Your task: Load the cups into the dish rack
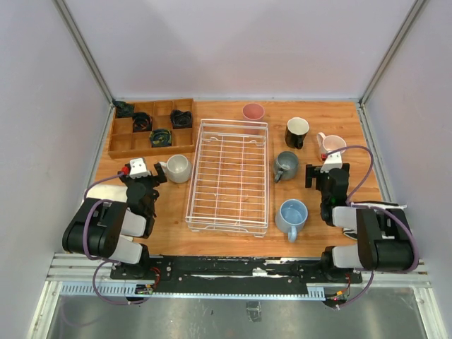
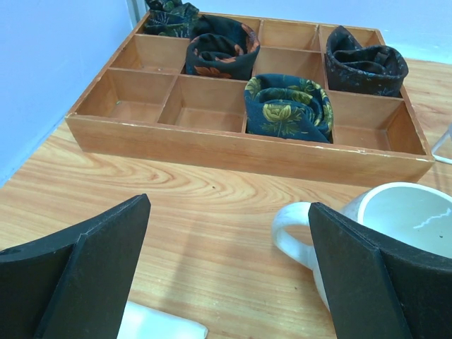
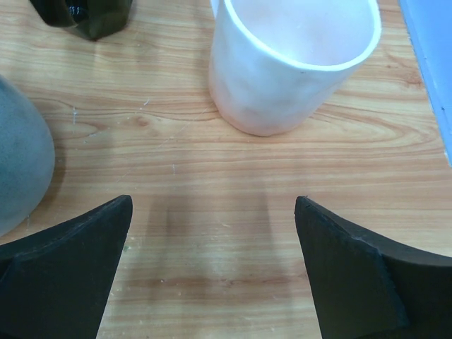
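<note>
Left fingers (image 2: 85,275) and right fingers (image 3: 63,275) wide, empty. White mug (image 1: 179,168), at rack (image 1: 229,176) nine o'clock, looks rigid, glazed, slippery, breakable; pinch its rim.

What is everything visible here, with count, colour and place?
dish rack: one, white, centre
white mug: one, left of rack
pink tumbler: one, behind rack
black mug: one, right of rack, far
pale pink mug: one, far right
grey-green mug: one, beside rack's right side
light blue mug: one, rack's near right
wooden tray: one, brown, far left
fabric rolls: four, dark, in tray
flat sheet: one, white, by left arm
left gripper: black, open, by white mug
right gripper: black, open, by pale pink mug
</note>
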